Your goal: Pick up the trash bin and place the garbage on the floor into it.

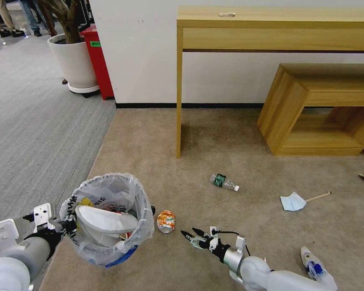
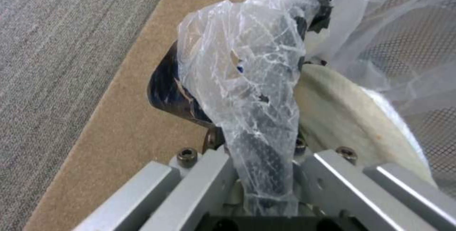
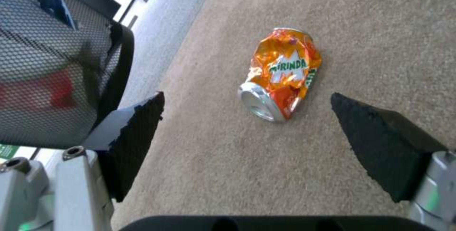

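- head view: the left gripper (image 1: 64, 226) clamps the near rim of the small round black trash bin lined with a crinkled translucent plastic bag (image 1: 109, 218), apparently holding it clear of the beige short-pile carpet floor (image 1: 238, 145), probably so litter can be dropped in without a long reach. a white slipper (image 1: 105, 223) already lies inside. the crushed orange soda can (image 1: 166, 221) lies on its side on the floor just beside the bin. the right gripper (image 1: 190, 236) sits low, near the can, fingers spread and pointing toward it. farther off lie a clear plastic bottle with a green label (image 1: 223, 181), a pale blue face mask (image 1: 293, 201) touching a thin wooden stick (image 1: 318, 197), and a crumpled clear plastic wrapper with a blue patch by the right arm.
- left wrist view: the left gripper's fingers are closed on the bin's rim (image 2: 266, 159), pinching the bag's plastic over the black edge; the grip at the rim seems chosen to leave the mouth open. the slipper's pale sole (image 2: 347, 124) rests against the inner wall.
- right wrist view: the two black finger pads (image 3: 138, 138) stand wide apart and hold nothing, with the can (image 3: 280, 74) on the floor ahead, roughly centred between them and well clear of both, which looks like an approach lined up to straddle it. the bin's mesh wall (image 3: 52, 71) is close alongside.
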Robot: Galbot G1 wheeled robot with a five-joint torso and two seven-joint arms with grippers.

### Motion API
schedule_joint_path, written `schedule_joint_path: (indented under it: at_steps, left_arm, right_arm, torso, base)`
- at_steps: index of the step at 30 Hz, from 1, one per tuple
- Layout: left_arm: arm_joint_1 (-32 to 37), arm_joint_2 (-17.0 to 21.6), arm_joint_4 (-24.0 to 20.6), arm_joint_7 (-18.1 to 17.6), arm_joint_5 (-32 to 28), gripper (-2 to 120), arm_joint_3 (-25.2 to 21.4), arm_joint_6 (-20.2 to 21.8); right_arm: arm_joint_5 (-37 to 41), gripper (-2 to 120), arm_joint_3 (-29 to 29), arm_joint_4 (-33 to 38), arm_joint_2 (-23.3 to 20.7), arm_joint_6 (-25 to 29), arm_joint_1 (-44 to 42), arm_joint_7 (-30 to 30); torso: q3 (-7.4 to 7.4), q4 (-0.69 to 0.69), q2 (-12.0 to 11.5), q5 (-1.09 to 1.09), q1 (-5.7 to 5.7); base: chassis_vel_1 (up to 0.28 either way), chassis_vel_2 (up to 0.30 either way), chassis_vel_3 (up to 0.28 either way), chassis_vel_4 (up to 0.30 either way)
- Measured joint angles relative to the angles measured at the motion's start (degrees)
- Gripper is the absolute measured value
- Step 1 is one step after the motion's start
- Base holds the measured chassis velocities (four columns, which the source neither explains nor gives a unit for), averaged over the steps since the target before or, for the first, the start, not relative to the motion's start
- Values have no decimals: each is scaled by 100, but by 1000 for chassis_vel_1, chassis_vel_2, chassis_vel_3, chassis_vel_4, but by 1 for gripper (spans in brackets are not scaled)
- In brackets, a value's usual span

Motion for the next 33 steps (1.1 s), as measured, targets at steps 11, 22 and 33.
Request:
schedule_joint_path:
  at_steps: [11,22,33]
  left_arm:
    - [25,13,-8,-16,-41,1,4,0]
    - [130,-10,-79,-50,-80,1,-59,0]
    - [198,-26,-126,-63,-74,1,-32,0]
  right_arm:
    - [50,88,-126,-370,321,-97,183,16]
    - [30,88,-169,-725,508,-126,257,-1]
    - [3,86,-141,-1091,770,-185,280,-69]
  torso:
    - [0,0,0,0,0]
    - [0,0,0,0,0]
    - [0,0,0,0,0]
  base:
    - [0,0,0,0]
    - [0,0,0,0]
    - [0,0,0,0]
